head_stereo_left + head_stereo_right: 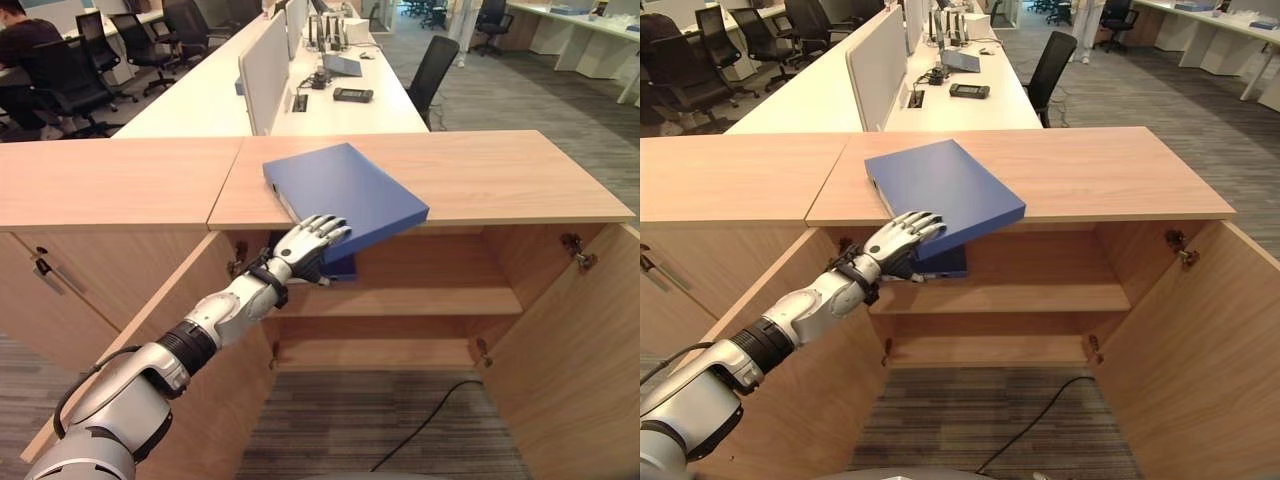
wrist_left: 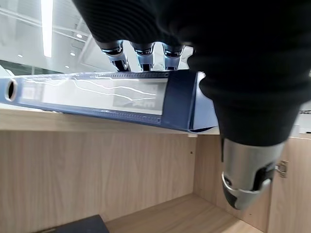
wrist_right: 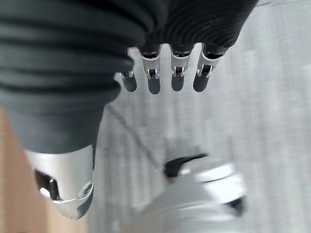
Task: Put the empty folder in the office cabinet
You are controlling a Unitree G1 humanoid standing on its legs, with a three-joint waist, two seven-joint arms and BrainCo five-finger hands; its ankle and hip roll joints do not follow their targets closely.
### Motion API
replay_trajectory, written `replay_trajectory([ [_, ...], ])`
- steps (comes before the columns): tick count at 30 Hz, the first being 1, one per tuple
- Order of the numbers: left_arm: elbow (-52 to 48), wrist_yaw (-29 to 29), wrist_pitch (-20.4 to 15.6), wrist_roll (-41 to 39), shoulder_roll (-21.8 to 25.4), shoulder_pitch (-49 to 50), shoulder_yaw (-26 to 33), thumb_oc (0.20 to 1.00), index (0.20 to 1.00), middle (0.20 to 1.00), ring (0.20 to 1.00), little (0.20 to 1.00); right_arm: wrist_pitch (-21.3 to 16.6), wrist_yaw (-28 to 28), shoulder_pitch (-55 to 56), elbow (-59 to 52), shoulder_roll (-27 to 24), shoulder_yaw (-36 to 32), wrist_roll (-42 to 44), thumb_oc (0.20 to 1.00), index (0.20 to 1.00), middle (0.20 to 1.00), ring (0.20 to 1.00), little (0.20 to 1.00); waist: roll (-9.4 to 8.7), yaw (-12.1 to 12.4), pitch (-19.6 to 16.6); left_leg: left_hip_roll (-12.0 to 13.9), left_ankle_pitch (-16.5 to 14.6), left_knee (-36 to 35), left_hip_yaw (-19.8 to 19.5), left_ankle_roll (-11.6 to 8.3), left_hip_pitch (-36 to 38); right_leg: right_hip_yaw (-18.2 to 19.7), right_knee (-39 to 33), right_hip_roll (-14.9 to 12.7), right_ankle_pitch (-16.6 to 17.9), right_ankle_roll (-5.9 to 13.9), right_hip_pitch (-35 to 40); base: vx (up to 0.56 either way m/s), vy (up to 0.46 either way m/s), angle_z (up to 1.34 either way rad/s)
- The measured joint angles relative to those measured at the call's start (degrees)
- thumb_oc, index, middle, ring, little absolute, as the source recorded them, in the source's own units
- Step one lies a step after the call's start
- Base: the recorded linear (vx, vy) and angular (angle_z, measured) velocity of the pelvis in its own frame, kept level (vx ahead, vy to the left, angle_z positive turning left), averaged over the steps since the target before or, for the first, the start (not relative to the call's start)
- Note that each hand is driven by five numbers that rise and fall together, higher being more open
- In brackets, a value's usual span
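Folder: my blue folder [image 1: 345, 196] lies on the cabinet top [image 1: 500, 175], at its front edge, with one corner jutting out past that edge over the open compartment.

Left hand: my left hand [image 1: 308, 244] is at the folder's overhanging near corner, fingers [image 2: 118, 52] laid along its upper face and the thumb [image 2: 248, 177] below, apart from the spine (so the corner sits between them, though I cannot tell whether the thumb presses the underside).

Right hand: my right hand [image 3: 160, 73] hangs with fingers straight and relaxed, holding nothing, over grey floor.

Cabinet: both doors stand wide, the left door [image 1: 150, 330] beside my forearm, the right door [image 1: 585, 340] at the far side.

Shelf: the upper shelf [image 1: 420, 298] carries a second dark blue folder [image 1: 340, 266], lying flat at its left end, just under my left hand.

Beyond: white desks [image 1: 200, 100] and black chairs [image 1: 435, 65] behind the cabinet; a person [image 1: 20, 45] sits at the far left.
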Motion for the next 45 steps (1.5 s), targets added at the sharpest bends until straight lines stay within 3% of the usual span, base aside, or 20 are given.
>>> replay_trajectory([
  [27, 3.08, 3.14, 2.79, 7.60, -0.24, -2.61, -1.61, 1.000, 1.000, 1.000, 1.000, 1.000, -0.10, -0.06, -2.52, -0.06, -0.24, 0.01, 0.02, 1.000, 1.000, 1.000, 1.000, 1.000, -0.35, 0.05, -0.01, -0.04, -0.23, 0.00, 1.14, 0.26, -0.16, 0.90, 0.30, -0.05, 0.25, 0.04, -0.52, 0.00, 0.000, -0.02],
  [45, 11.44, 9.25, 7.85, 10.52, -2.93, -2.79, -1.60, 1.000, 1.000, 1.000, 1.000, 1.000, -0.23, -0.72, -2.28, -0.03, -0.11, 0.05, 0.01, 1.000, 1.000, 1.000, 1.000, 1.000, -1.17, -0.01, -0.98, -0.04, -0.35, 0.01, 1.59, 0.24, -0.08, 1.11, 0.32, -0.03, 0.26, 0.05, -0.55, 0.00, 0.000, 0.00],
])
